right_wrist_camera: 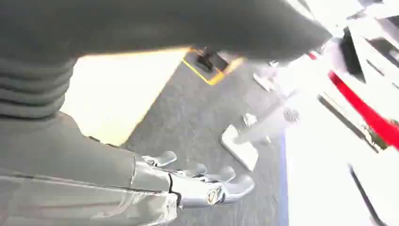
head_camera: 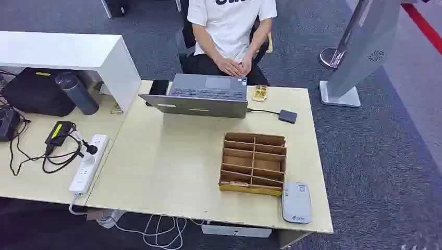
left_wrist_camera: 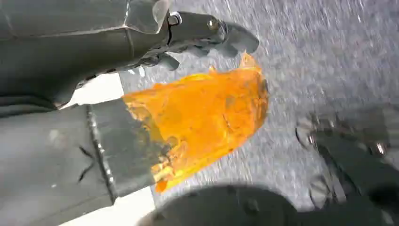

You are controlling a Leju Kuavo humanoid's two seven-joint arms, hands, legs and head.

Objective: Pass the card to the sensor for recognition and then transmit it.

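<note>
While the cards lie behind the brown wooden rack on the pale bench, the grey card sensor sits just beside the rack's near right corner, close to the bench edge. Behind the rack stands an open laptop, with a seated person facing it. The left robot hand hangs over grey carpet with its fingers apart and empty, and the right robot hand likewise hangs loosely spread, holding nothing.
</note>
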